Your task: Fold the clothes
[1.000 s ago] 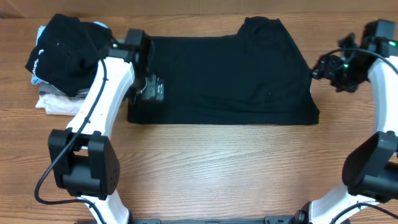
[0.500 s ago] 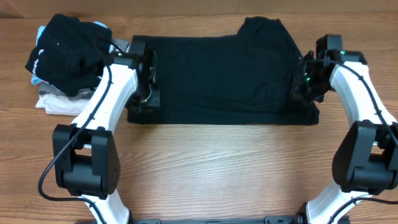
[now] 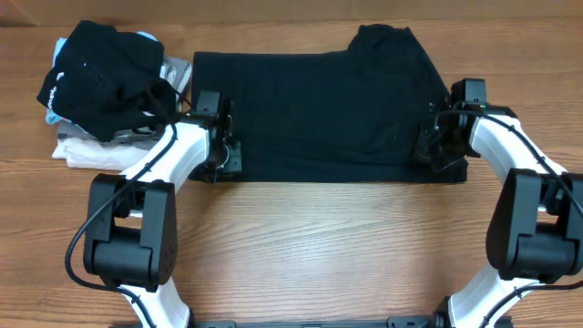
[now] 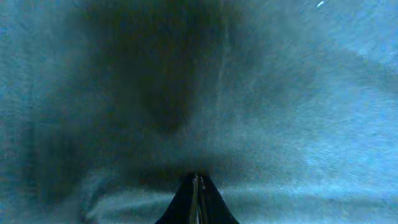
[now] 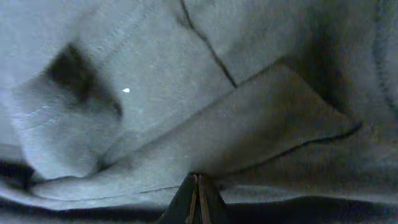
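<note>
Black T-shirt (image 3: 328, 109) — flat on worktop (image 3: 319, 237) as a wide rectangle, further folds outstanding; left fingers (image 4: 184, 206) and right fingers (image 5: 185, 208) clamped on its near corners, nothing lifted yet.

Overhead looks straight down on table (image 3: 319, 237); wrist views sit close against black T-shirt (image 3: 328, 118), shared with overhead.

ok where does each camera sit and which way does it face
Overhead: fixed above the table, looking straight down at the black T-shirt; both arms, left hand and right hand show.
Left wrist: on the left arm, close to the shirt fabric; only its shut fingertips show, bottom centre.
Right wrist: on the right arm, facing folded shirt fabric; shut fingertips bottom centre.
Shared: all three see the black T-shirt.
</note>
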`<state>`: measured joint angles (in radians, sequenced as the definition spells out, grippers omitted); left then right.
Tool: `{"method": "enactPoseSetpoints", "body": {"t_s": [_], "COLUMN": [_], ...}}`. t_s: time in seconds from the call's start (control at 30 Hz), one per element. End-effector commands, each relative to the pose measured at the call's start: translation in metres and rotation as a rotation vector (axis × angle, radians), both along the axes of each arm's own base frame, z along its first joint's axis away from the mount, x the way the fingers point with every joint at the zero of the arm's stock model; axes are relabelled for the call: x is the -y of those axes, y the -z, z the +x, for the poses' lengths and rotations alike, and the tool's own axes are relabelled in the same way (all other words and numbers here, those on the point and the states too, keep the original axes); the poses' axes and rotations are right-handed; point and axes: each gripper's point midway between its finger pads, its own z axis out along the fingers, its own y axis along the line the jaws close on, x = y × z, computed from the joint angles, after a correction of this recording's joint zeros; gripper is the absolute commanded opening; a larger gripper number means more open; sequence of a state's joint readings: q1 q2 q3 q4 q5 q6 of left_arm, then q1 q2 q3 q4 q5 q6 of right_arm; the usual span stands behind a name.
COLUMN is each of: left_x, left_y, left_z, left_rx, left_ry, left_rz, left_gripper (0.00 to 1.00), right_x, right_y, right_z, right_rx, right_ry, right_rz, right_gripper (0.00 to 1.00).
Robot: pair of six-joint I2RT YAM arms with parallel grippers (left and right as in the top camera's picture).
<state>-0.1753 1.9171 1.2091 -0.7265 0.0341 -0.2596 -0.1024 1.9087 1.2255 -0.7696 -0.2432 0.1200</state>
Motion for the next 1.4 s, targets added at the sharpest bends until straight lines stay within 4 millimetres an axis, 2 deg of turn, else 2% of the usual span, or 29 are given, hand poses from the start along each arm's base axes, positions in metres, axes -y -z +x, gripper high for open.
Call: {"method": "enactPoseSetpoints", "body": {"t_s": [0.0,0.2,0.4,0.57,0.63,0.87,0.93,1.07,1.1,1.17,1.2,1.23,1.27,1.3,1.37], "left_x": [-0.003,-0.007,-0.012,-0.015,-0.016,-0.017,-0.018,-0.014,-0.013,-0.008,-0.007,-0.004,-0.001,0.001,0.005], "left_y": [0.013,0.019,0.018,0.016,0.015,0.014,0.014,-0.004,-0.015,-0.042,-0.049,-0.061,-0.074,-0.081,-0.090], "left_z": [-0.011,-0.032,-0.061,-0.078,-0.080,-0.087,-0.087,-0.068,-0.059,-0.034,-0.027,-0.015,0.001,0.012,0.036], "left_rx": [-0.026,-0.104,-0.222,-0.290,-0.299,-0.328,-0.326,-0.274,-0.246,-0.160,-0.134,-0.092,-0.037,0.006,0.101], "left_ry": [-0.043,-0.084,-0.082,-0.082,-0.082,-0.077,-0.063,-0.054,-0.054,-0.039,-0.034,-0.029,-0.029,-0.026,-0.006], "left_rz": [0.015,0.027,0.053,0.069,0.071,0.078,0.081,0.068,0.062,0.045,0.040,0.029,0.018,0.011,-0.004], "left_gripper": [0.04,0.04,0.06,0.07,0.04,0.04,0.04,0.04,0.04,0.04,0.05,0.09,0.17,0.25,0.30], "right_x": [0.001,0.007,0.015,0.016,0.017,0.017,0.018,0.016,0.017,0.018,0.018,0.016,0.014,0.013,0.013], "right_y": [0.010,0.017,0.019,0.019,0.019,0.019,0.018,-0.004,-0.018,-0.051,-0.058,-0.070,-0.085,-0.092,-0.101], "right_z": [-0.010,-0.029,-0.053,-0.062,-0.064,-0.065,-0.058,-0.036,-0.027,-0.007,-0.003,0.005,0.020,0.029,0.050], "right_rx": [-0.035,-0.121,-0.221,-0.261,-0.267,-0.271,-0.244,-0.163,-0.131,-0.061,-0.046,-0.017,0.046,0.082,0.173], "right_ry": [0.031,0.083,0.106,0.105,0.105,0.106,0.107,0.100,0.095,0.049,0.037,0.014,-0.013,-0.020,-0.028], "right_rz": [-0.004,-0.035,-0.084,-0.092,-0.099,-0.098,-0.099,-0.081,-0.085,-0.093,-0.092,-0.086,-0.078,-0.076,-0.081], "right_gripper": [0.04,0.04,0.04,0.04,0.04,0.04,0.04,0.04,0.05,0.18,0.22,0.29,0.38,0.41,0.47]}}
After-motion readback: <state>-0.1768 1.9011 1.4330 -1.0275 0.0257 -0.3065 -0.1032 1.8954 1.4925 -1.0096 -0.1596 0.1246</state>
